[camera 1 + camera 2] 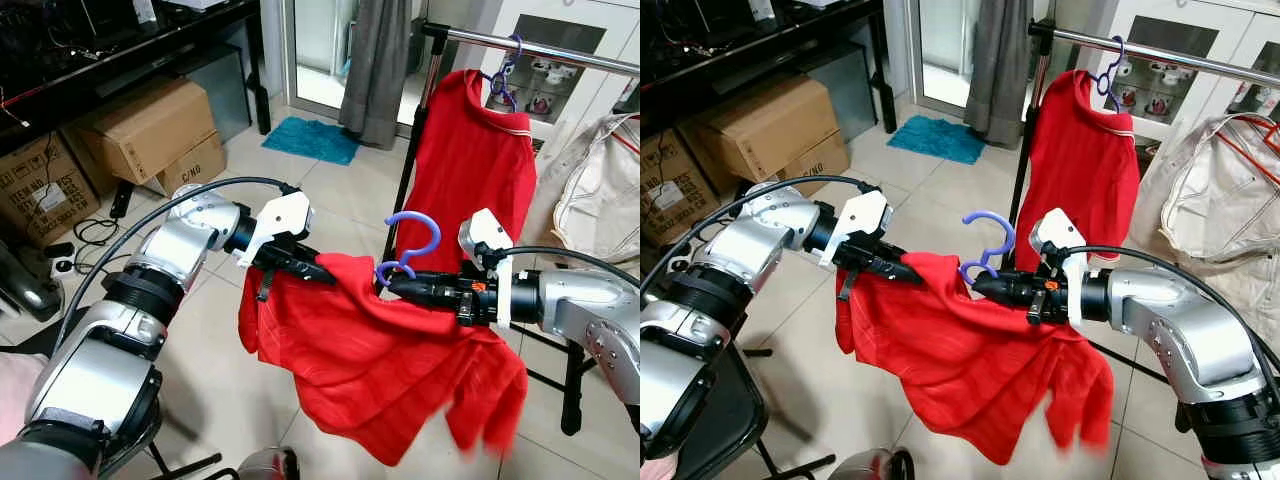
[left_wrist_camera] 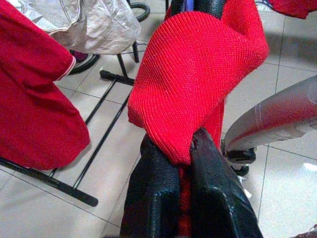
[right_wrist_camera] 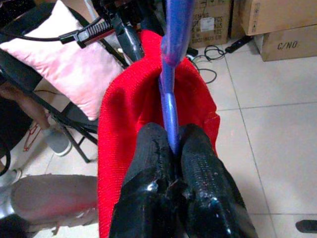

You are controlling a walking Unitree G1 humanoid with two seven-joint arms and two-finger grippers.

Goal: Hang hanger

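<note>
Under the red shirt, hanger mostly hidden; right hand pinches it, left hand pinches cloth.

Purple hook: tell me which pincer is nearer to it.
Right. The right pincer clamps the hanger just below the purple hook; the left pincer grips the red shirt off to the hook's side.

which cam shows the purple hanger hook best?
Left eye view: the whole purple hook curves up clear of the red garment, right end effector gripping its neck. Right eye view shows much the same. Right wrist view catches the stem between the fingers; left wrist view barely a sliver.
</note>
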